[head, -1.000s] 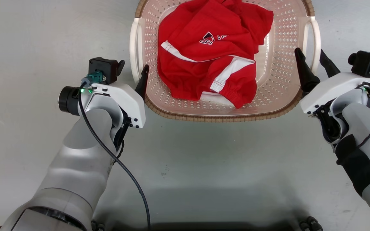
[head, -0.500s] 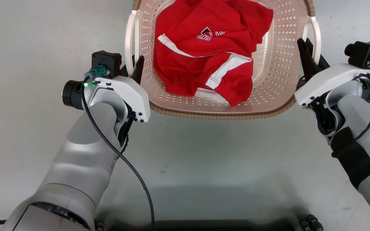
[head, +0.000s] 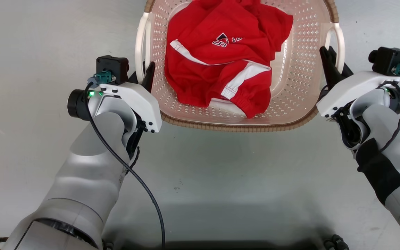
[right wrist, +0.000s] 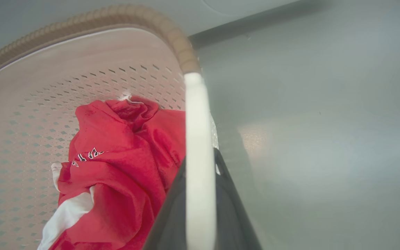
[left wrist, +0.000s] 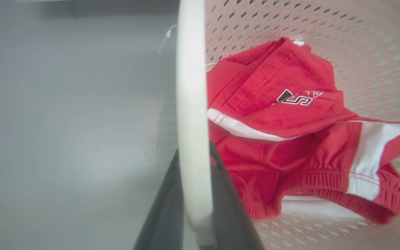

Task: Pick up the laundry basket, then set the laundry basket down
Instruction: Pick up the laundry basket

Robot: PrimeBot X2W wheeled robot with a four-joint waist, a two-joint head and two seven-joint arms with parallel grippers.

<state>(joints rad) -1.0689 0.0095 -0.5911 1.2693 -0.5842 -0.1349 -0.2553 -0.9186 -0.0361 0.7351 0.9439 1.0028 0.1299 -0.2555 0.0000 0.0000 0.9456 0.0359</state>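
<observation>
The laundry basket (head: pixel 300 100) is pale pink, perforated, with a brown woven-look rim (head: pixel 234 127), and stands at the top centre of the head view. A red garment (head: pixel 221 66) with white stripes lies inside it. My left gripper (head: pixel 143 71) is shut on the basket's left white handle (head: pixel 139 45). In the left wrist view that handle (left wrist: pixel 191 86) runs between the two dark fingers (left wrist: pixel 227 208). My right gripper (head: pixel 327 52) is shut on the right white handle (head: pixel 340 41), which the right wrist view shows as a white bar (right wrist: pixel 196 114) between its fingers (right wrist: pixel 231 208).
Bare grey floor (head: pixel 221 180) lies around the basket on all visible sides. The dark edge of my base (head: pixel 221 244) runs along the bottom of the head view. A black cable (head: pixel 137 180) hangs along my left forearm.
One second ago both grippers stood open beside the basket. They have since moved in and shut on the two white handles. The basket still sits in nearly the same place in the head view.
</observation>
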